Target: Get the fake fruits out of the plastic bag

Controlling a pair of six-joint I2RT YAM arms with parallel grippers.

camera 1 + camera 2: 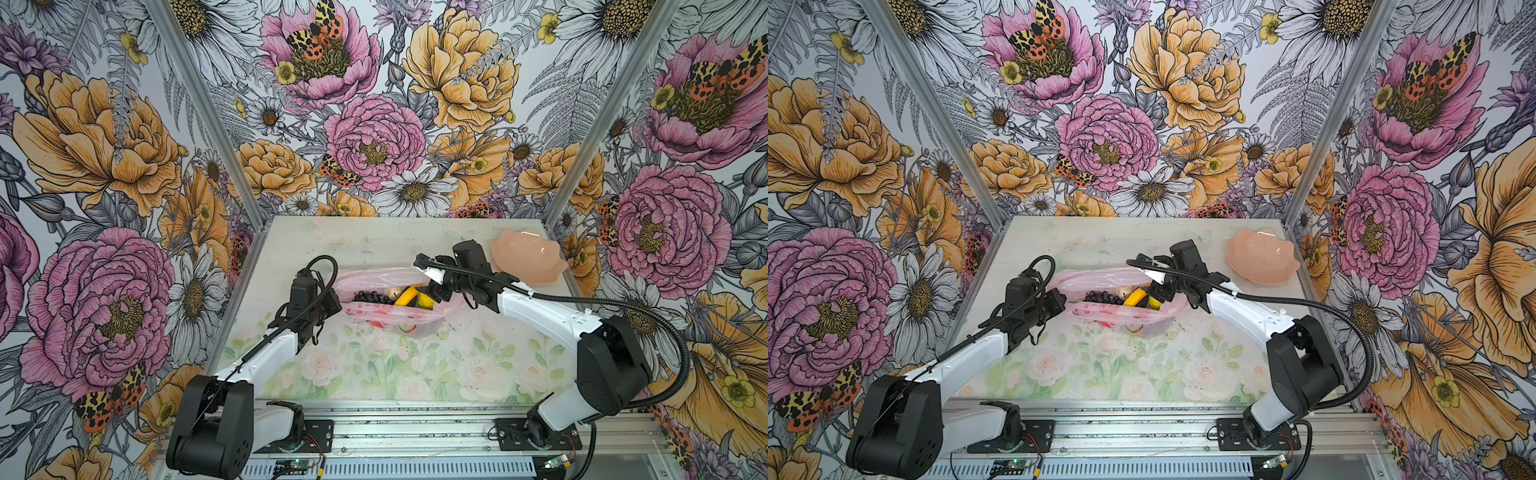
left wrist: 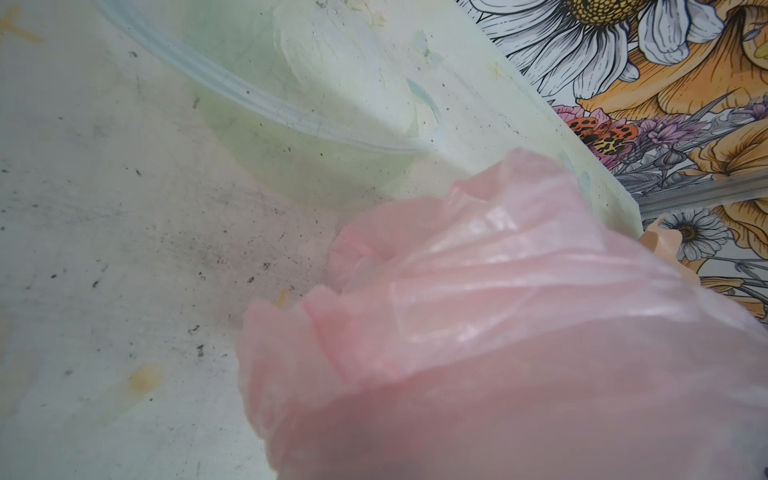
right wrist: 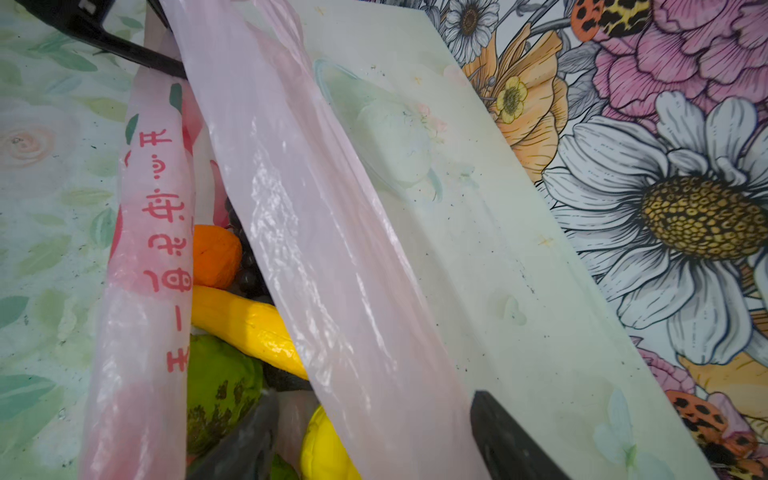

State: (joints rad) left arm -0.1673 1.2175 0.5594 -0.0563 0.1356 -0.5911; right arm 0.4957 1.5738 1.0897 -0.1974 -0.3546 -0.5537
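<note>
Plastic bag (image 1: 370,277): left pincer (image 1: 337,300) pinches its rim, right pincer (image 1: 435,296) wide astride it.

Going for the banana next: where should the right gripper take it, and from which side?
I'd take the banana at its bare middle, across its narrow width, from above through the bag mouth: it lies atop the green fruit, and film covers both ends.

the plastic bag (image 3: 316,249) is thin, translucent, crinkled, glossy film. the banana (image 3: 249,324) looks like smooth, glossy plastic. the bowl (image 1: 540,270), at two o'clock from it, is smooth and glossy. the surface (image 2: 124,249) is matt and scuffed.
</note>
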